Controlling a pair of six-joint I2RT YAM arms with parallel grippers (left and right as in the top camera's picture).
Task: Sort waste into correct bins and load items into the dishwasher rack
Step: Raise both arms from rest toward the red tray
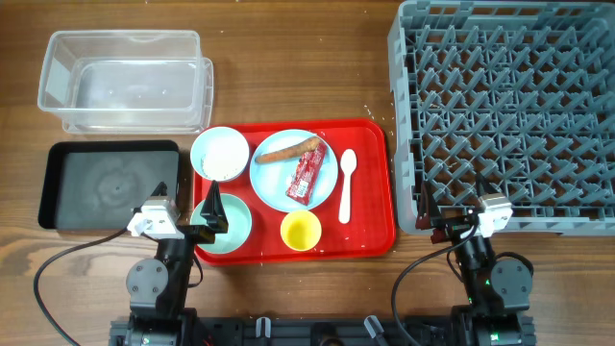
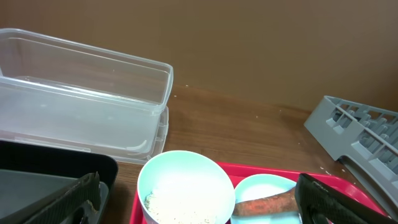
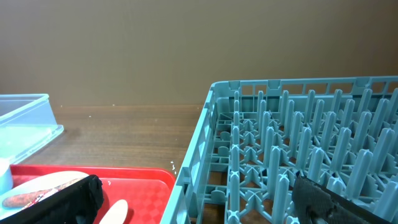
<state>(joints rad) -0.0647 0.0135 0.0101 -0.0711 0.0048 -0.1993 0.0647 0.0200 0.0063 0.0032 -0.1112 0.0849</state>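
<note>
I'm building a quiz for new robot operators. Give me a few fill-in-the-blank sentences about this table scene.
The red wrapper lies on the light-blue ___, beside the carrot piece.
The rice sits in a small ___.
The white spoon lies on the ___ tray.
The small cup beside the spoon is ___ in colour.
Missing words: plate; bowl; red; yellow.

Print on the red wrapper is too small to read.
</note>
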